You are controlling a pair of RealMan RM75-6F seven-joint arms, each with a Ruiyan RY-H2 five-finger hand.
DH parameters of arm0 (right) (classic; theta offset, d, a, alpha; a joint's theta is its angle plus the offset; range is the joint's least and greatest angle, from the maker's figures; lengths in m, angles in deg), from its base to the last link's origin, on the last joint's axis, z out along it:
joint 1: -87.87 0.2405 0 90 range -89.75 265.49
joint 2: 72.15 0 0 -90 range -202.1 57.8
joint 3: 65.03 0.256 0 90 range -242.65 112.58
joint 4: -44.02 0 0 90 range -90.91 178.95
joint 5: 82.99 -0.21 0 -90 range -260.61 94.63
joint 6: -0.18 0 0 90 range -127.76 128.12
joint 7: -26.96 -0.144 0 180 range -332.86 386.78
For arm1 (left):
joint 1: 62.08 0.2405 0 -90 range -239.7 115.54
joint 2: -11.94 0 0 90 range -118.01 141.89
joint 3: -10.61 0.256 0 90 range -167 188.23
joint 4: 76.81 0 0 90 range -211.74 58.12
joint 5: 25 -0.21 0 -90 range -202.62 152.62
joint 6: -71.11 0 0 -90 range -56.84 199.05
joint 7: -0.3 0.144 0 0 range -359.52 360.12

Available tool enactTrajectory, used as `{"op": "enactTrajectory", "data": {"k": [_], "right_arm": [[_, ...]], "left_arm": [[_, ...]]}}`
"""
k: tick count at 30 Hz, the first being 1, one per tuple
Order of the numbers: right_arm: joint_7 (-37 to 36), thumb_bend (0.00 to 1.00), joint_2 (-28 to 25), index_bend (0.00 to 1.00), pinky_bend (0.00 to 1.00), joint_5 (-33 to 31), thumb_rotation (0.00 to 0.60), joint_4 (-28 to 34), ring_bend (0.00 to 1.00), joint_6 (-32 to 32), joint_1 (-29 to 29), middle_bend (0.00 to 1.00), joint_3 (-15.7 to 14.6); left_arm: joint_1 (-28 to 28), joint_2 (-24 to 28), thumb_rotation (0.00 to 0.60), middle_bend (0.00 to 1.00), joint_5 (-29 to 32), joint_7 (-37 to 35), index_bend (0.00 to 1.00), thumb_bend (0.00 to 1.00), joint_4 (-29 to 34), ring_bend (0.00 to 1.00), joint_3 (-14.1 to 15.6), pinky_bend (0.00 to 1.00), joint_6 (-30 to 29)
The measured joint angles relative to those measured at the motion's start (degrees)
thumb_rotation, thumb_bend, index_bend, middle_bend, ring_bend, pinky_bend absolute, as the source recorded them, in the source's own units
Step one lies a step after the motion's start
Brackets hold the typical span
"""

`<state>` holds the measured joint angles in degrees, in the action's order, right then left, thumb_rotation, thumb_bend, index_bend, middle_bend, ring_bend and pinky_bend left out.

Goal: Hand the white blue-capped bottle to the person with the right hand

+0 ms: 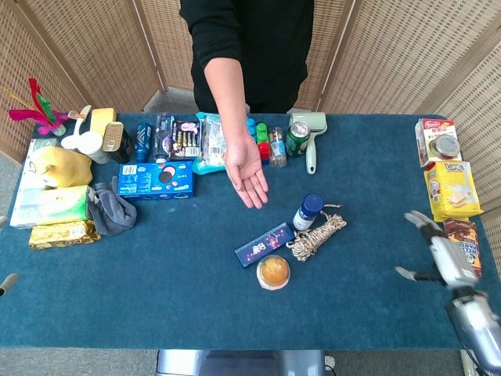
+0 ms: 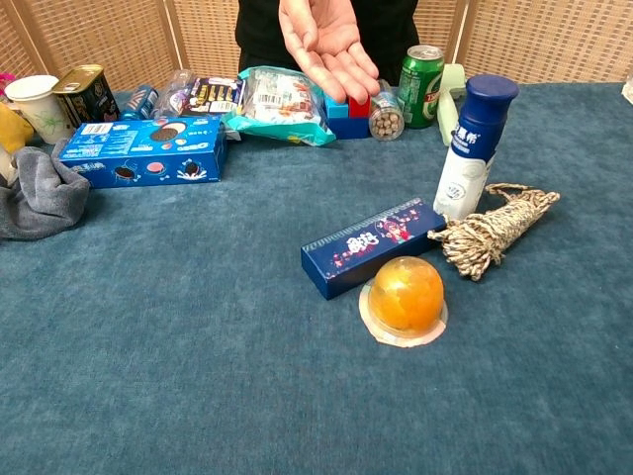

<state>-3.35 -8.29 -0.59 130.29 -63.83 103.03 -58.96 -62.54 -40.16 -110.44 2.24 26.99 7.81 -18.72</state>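
The white bottle with a dark blue cap [image 1: 308, 211] [image 2: 473, 148] stands upright near the middle of the blue table, touching a coil of rope [image 1: 317, 236] [image 2: 491, 230]. The person's open palm [image 1: 247, 171] [image 2: 327, 42] is held out over the table, to the far left of the bottle. My right hand [image 1: 441, 253] hovers over the table's right side, fingers spread and holding nothing, well to the right of the bottle. It does not show in the chest view. Only a small tip of the left arm [image 1: 6, 282] shows at the left edge; the hand itself is hidden.
A dark blue box [image 1: 264, 244] and an orange jelly cup [image 1: 273, 272] lie just in front of the bottle. Snack packs [image 1: 452, 189] line the right edge beside my right hand. Cans, a green roller [image 1: 308, 131], biscuit box [image 1: 155, 180] and packets crowd the far and left sides.
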Motion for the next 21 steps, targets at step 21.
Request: {"op": "enactTrajectory", "data": {"k": [21], "right_arm": [[-21.18,0.03,17.03,0.00,0.13,3.23,0.600,-15.11,0.08,9.59,13.51,0.03,2.03]], "left_arm": [[-1.27,-0.21,0.600,0.06,3.65,0.72,0.05,0.20,0.13,0.08,-1.21,0.09,2.38]]}}
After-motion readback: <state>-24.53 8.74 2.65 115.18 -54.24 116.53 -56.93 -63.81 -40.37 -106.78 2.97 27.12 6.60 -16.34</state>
